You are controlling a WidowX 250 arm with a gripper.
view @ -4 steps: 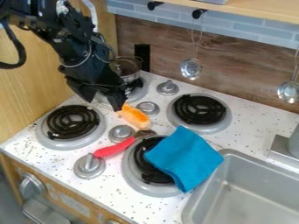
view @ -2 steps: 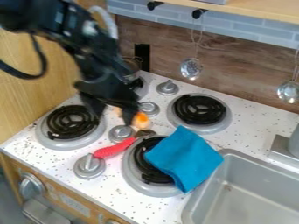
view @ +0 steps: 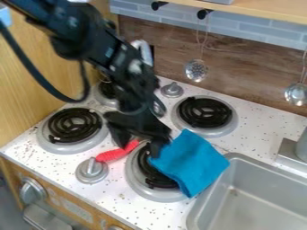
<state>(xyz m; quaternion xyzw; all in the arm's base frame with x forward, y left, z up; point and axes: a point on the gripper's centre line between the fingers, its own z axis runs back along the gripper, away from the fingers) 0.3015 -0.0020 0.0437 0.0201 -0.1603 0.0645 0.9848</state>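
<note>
Hung with black claw (view: 139, 144) parted over red handle (view: 112, 155), with blue cloth (view: 192, 164) close beside it, burner coil (view: 155, 179) below.

Bright, soft, even light; faint shadows; pale glints on metal; arm slightly motion-blurred, fine detail soft

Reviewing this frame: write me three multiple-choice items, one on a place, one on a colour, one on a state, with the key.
1. Where does the cloth lie?
A) On the wall
B) Partly over a burner
C) Under the faucet

2. What colour is the handle?
A) Red
B) Green
C) White

3. How do the gripper's fingers stand?
A) Pressed together
B) Crossed
C) Apart

1 B: it overlaps the coil.
2 A: its ribbed grip is red.
3 C: a gap shows between them.
</note>
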